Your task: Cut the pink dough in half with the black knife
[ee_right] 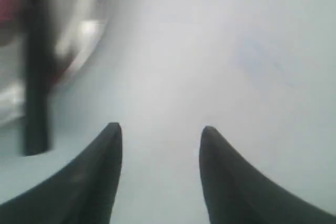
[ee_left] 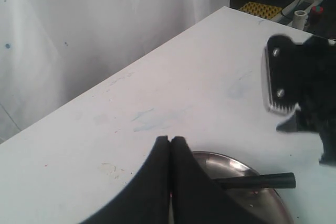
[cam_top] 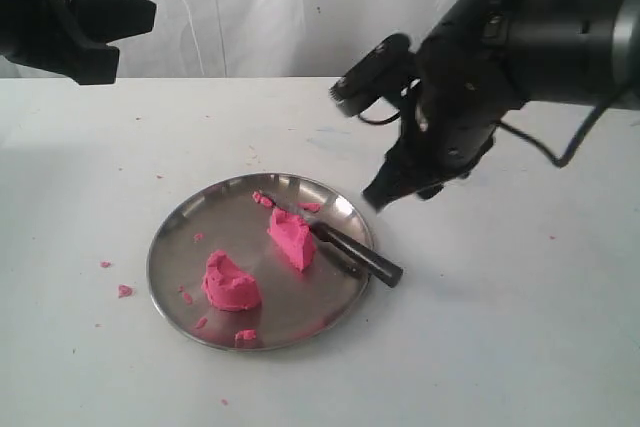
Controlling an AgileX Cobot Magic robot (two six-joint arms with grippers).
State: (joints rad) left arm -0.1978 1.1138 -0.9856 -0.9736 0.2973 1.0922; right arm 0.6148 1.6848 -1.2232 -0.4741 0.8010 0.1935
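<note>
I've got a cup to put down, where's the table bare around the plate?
Bare: the table in front of the plate, and right of the black knife. Crowded: the plate holds both pink dough chunks; crumbs lie left; the right gripper hovers behind.

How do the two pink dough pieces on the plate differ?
The left piece is a low mound; the right piece is a taller wedge. The left piece lies apart from the black knife; the right piece lies beside its blade. Both are pink, on the plate.
</note>
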